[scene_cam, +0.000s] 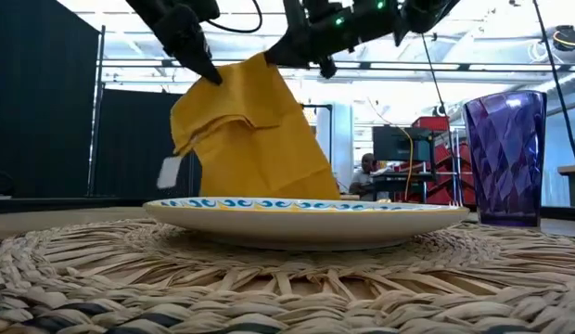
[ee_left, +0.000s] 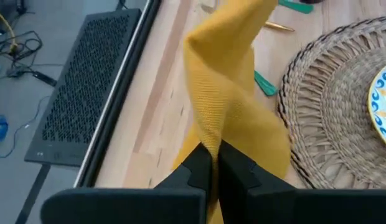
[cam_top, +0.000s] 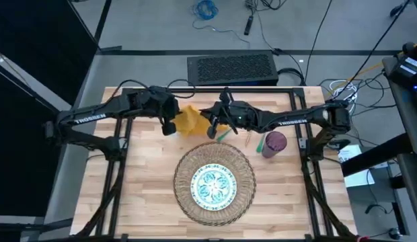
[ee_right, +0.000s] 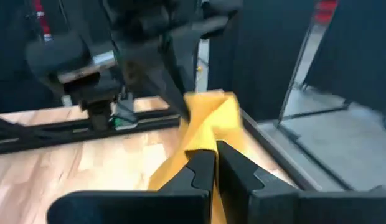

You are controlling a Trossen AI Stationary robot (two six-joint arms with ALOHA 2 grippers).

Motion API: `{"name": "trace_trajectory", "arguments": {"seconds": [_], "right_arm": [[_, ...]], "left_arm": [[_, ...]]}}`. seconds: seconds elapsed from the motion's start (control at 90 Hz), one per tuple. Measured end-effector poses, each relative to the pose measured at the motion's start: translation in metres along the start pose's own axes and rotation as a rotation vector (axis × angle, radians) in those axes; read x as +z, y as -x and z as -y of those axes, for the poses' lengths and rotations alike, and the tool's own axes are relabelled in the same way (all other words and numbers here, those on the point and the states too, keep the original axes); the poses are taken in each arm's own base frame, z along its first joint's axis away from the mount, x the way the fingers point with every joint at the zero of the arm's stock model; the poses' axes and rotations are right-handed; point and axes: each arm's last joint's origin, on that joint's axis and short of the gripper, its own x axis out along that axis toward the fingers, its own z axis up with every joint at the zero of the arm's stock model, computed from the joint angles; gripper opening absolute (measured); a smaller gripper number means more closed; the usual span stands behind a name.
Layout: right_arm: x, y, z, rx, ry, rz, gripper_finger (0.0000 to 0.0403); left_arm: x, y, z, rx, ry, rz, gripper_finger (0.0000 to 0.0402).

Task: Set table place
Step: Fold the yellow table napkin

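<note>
A mustard-yellow napkin [cam_top: 190, 119] hangs over the table's far middle, held up between both grippers. My left gripper [cam_top: 169, 126] is shut on its left upper corner, and my right gripper [cam_top: 212, 130] is shut on its right upper corner. On the near side lies the round woven mat [cam_top: 214, 183] with the blue-green plate [cam_top: 214, 186] resting on its middle. The purple cup [cam_top: 274, 143] stands upright on the wood, right of the mat. Green-handled cutlery [cam_top: 225, 134] and a gold piece [cam_top: 249, 140] lie flat behind the mat. In the low view the plate [scene_cam: 306, 211] hides the napkin's lower edge. My left gripper pinches the napkin's upper left corner [scene_cam: 211, 82] between its two fingers, which come slanting down from the left. The cloth bunches into a ridge [ee_left: 208, 134] right at the fingertips. The napkin hangs below the hold. My right gripper pinches the napkin's upper right corner [scene_cam: 267, 61] between its two fingers, which come slanting down from the right. The cloth rises in a fold [ee_right: 208, 134] just ahead of the fingertips. Between the two holds the top edge sags a little.
A black grilled box [cam_top: 230, 67] sits on the floor beyond the table's far edge, with cables around it. Bare wood [cam_top: 141, 181] lies left of the mat. A small white tag [scene_cam: 170, 172] dangles from the napkin's left side.
</note>
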Motion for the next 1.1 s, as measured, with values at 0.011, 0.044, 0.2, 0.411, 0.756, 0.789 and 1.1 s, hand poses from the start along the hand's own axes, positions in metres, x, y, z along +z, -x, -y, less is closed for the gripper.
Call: {"name": "trace_trajectory", "arguments": {"seconds": [0.011,0.044,0.2,0.411,0.756,0.789,1.1], "right_arm": [[0.000,-0.002,0.000,0.005,-0.002,-0.003,0.0000],[-0.002,-0.008,0.000,0.018,-0.003,-0.016,0.0000],[0.006,-0.038,-0.005,0.075,0.031,-0.045,0.0000],[0.024,-0.058,-0.004,0.135,0.050,-0.065,0.0000],[0.013,-0.045,0.003,0.114,0.061,-0.299,0.0000],[0.013,-0.042,0.004,0.103,0.064,-0.314,0.0000],[0.022,-0.021,-0.006,0.053,0.098,-0.393,0.0000]], "left_arm": [[0.000,0.001,0.000,0.000,0.000,-0.001,0.0000],[-0.001,0.004,0.000,0.002,0.000,0.003,0.0000],[-0.007,0.015,0.001,-0.001,-0.006,-0.027,0.0000],[-0.018,0.018,0.004,0.001,-0.007,-0.110,0.0000],[-0.018,0.004,0.017,-0.035,-0.045,-0.080,0.0000],[-0.018,0.004,0.018,-0.038,-0.048,-0.073,0.0000],[-0.019,-0.012,0.034,-0.101,-0.080,-0.161,0.0000]]}}
